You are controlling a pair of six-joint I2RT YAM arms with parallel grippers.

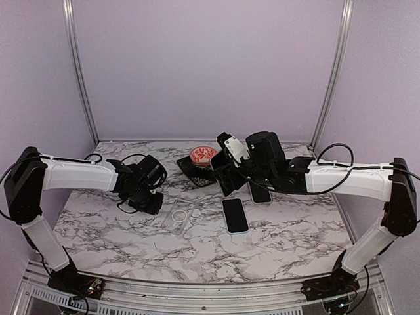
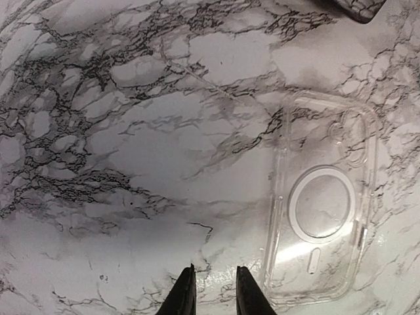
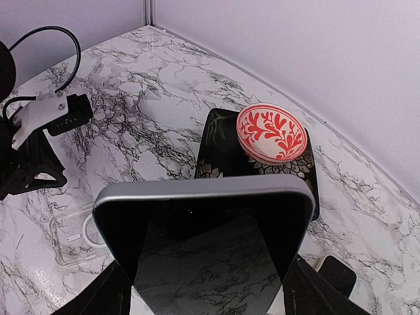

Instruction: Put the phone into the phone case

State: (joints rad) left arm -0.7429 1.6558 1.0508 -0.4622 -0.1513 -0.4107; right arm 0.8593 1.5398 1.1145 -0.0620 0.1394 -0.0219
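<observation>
My right gripper (image 3: 207,292) is shut on a dark phone (image 3: 203,249) with a silver frame, one finger on each long side, and holds it tilted above the table. From above, this phone (image 1: 228,180) hangs just right of the patterned tray. The clear phone case (image 1: 177,218) lies flat and empty on the marble, its white ring (image 2: 319,204) facing up. It also shows under the held phone's left corner, as the case (image 3: 71,234). My left gripper (image 2: 211,289) hovers just left of the case's near corner, its fingers a narrow gap apart with nothing between them.
A red-and-white bowl (image 1: 202,155) sits on a black patterned tray (image 3: 220,147) at the back. Two more phones lie flat on the marble: a light-edged one (image 1: 235,215) and a dark one (image 1: 260,192). Purple walls and metal posts enclose the table.
</observation>
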